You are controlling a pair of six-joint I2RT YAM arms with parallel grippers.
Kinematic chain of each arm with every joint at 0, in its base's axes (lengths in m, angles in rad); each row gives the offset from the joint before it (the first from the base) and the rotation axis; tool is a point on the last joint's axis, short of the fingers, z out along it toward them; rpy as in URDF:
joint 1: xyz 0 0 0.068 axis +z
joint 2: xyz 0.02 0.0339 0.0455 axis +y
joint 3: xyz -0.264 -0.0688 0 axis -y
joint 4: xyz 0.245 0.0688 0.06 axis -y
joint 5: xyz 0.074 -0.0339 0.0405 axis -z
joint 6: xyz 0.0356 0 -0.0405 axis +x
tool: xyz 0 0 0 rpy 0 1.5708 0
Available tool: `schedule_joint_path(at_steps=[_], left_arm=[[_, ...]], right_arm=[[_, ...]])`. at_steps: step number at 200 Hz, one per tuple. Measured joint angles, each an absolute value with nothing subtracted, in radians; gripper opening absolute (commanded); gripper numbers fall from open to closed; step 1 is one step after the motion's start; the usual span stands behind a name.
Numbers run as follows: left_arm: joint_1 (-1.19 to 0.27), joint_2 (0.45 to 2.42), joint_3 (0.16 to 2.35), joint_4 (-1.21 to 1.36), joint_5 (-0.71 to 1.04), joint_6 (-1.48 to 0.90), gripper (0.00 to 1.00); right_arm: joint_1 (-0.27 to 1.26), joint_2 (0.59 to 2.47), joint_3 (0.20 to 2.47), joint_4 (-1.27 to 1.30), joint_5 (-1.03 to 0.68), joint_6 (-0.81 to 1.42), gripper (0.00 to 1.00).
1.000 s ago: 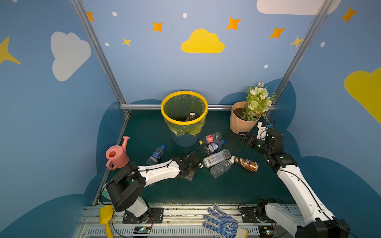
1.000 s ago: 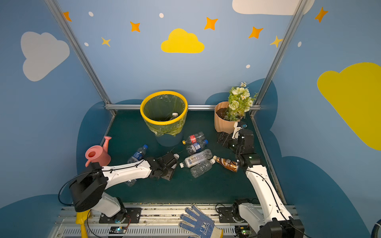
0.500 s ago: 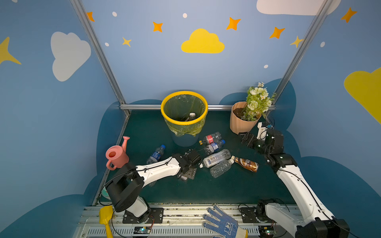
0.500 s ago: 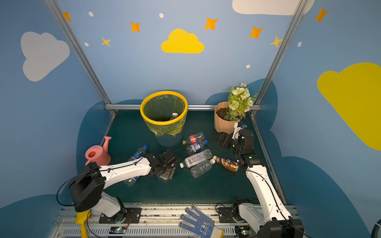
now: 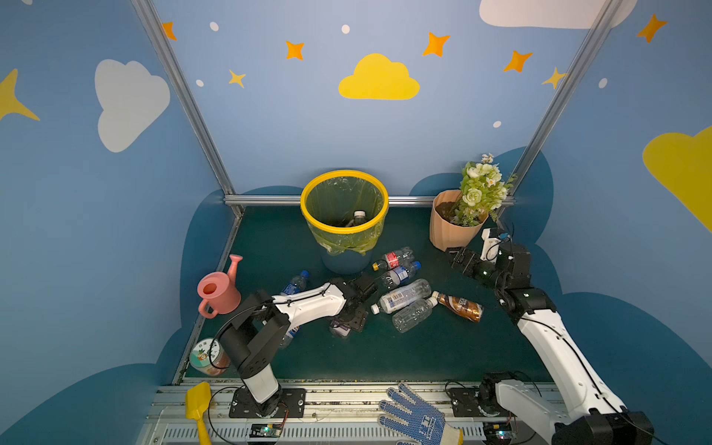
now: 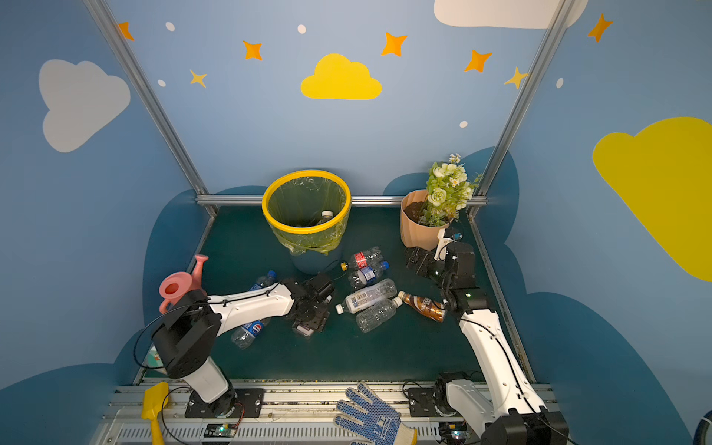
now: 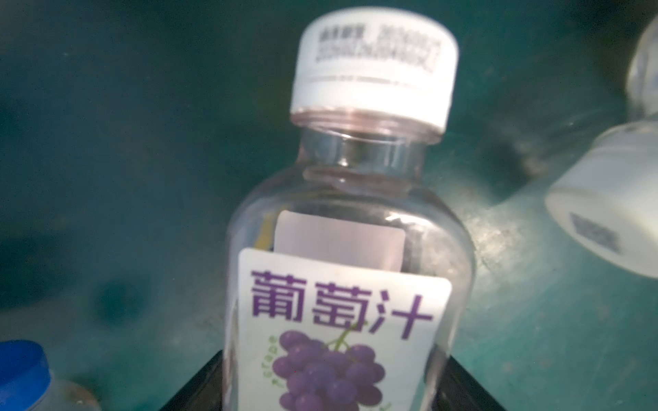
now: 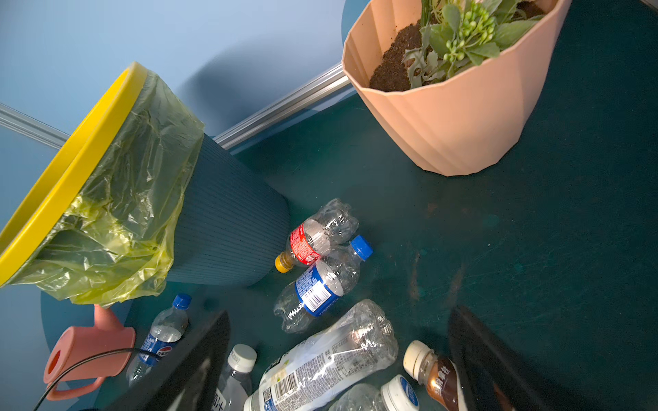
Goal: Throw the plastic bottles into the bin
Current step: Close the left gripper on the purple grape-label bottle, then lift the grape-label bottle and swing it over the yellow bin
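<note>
The bin [image 5: 344, 230] with a yellow rim stands at the back, and one white-capped bottle [image 5: 359, 214] lies inside it. Several plastic bottles lie on the green mat: red-label [image 5: 393, 259], blue-label [image 5: 400, 274], a long clear one [image 5: 402, 296] and a brown one [image 5: 460, 306]. My left gripper [image 5: 348, 321] points down over a grape juice bottle [image 7: 341, 284] lying on the mat. Its black fingers [image 7: 199, 384] press against both sides of that bottle. My right gripper [image 5: 456, 260] hovers open and empty beside the flower pot.
A pink watering can [image 5: 217, 291] stands at the left and a peach flower pot [image 5: 450, 227] at the back right. A lidded jar [image 5: 206, 356] sits by the left arm's base. A yellow shovel [image 5: 198, 404] and a blue glove [image 5: 416, 416] lie on the front rail.
My left gripper has shifted a little toward the back and lowered over the grape juice bottle, its jaws widening and then closing round it. The right arm has not moved.
</note>
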State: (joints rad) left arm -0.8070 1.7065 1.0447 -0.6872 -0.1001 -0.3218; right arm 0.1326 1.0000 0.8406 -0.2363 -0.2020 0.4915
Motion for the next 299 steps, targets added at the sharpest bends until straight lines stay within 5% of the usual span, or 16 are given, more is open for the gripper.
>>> schedule_joint_path(at_steps=[87, 212, 299], left_arm=[[-0.805, 1.727, 1.045, -0.692, -0.067, -0.308, 0.59], [-0.973, 1.137, 1.059, -0.556, -0.338, -0.204, 0.57], [-1.003, 0.978, 1.182, -0.112, -0.593, 0.31, 0.56]], right_arm=[[0.131, 1.0, 0.841, -0.237, -0.202, 0.49, 0.93], [0.127, 1.013, 0.836, -0.236, -0.202, 0.493, 0.93], [0.127, 1.023, 0.836, -0.236, -0.21, 0.497, 0.93]])
